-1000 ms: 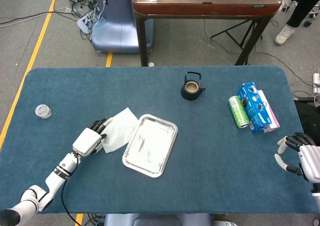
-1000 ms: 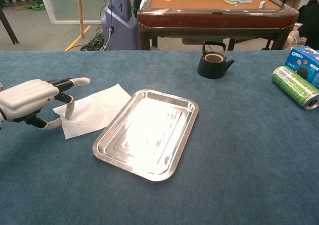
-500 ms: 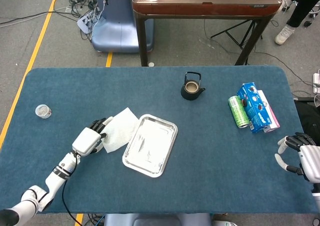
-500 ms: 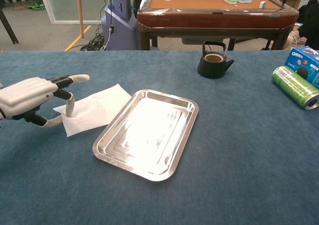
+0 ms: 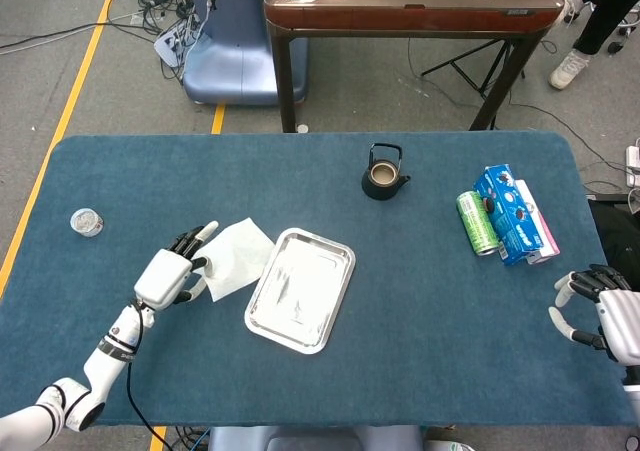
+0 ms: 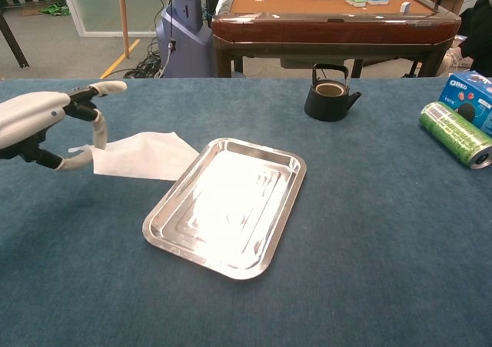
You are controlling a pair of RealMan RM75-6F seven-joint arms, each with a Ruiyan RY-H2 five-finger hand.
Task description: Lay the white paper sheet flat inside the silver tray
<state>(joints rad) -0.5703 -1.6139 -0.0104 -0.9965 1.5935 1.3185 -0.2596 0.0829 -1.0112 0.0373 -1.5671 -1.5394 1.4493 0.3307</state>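
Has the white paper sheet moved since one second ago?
Yes. The left hand has lifted the white paper sheet's near edge, away from the silver tray.

paper [image 5: 236,257] white | tray [image 5: 300,291] silver | table [image 5: 420,301] blue | kettle [image 5: 384,174] blk | can [image 5: 477,222] grn

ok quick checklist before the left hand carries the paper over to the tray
1. Grip on the sheet: the left hand pinches the near-left edge of the white paper sheet between thumb and a finger: ok.
2. Sheet off the table: only the held edge is raised, the rest lies on the blue cloth: not ok.
3. Silver tray empty: nothing inside it: ok.
4. Path to the tray: the sheet's right corner lies right beside the tray rim; whether they touch: cannot tell.
5. Sheet flat, no folds: part is hidden behind the hand: cannot tell.
6. Right hand out of the way: at the far right table edge, holding nothing: ok.
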